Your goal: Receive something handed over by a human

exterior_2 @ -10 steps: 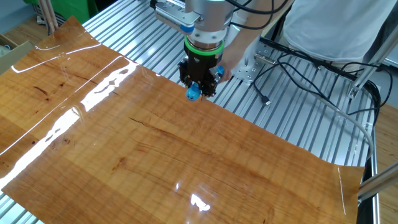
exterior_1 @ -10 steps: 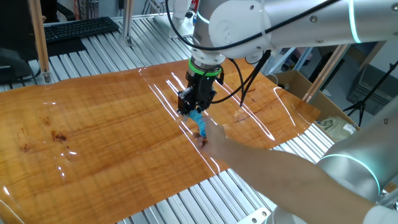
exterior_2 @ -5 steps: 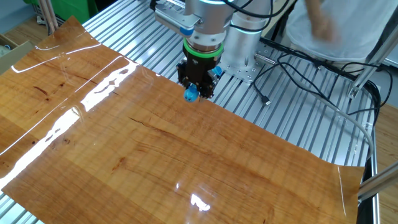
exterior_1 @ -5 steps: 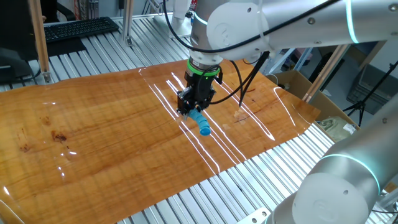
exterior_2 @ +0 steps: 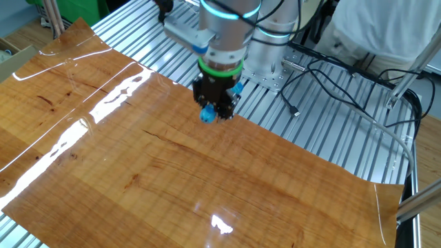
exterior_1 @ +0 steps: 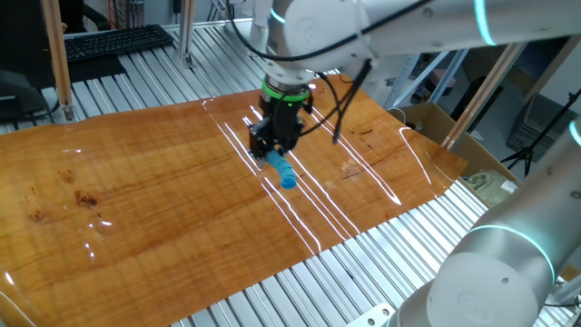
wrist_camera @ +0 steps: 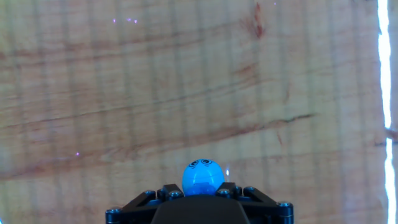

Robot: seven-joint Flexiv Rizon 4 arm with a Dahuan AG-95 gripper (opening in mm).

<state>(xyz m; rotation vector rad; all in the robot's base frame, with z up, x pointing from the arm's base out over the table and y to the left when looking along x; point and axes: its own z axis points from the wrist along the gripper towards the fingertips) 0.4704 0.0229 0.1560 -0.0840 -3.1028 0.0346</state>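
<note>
Clamped in my end effector (exterior_1: 274,156) is the light blue stick (exterior_1: 283,172), and I'm holding it above the counter (exterior_1: 136,200), near the edge that runs along the metal slats at my base. Its long axis is running crosswise to my fingers and roughly level with the wood, with an end sticking out on each side of the gripper. In the hand view its rounded tip (wrist_camera: 203,177) is showing between the jaws. No human hand is showing near me.
</note>
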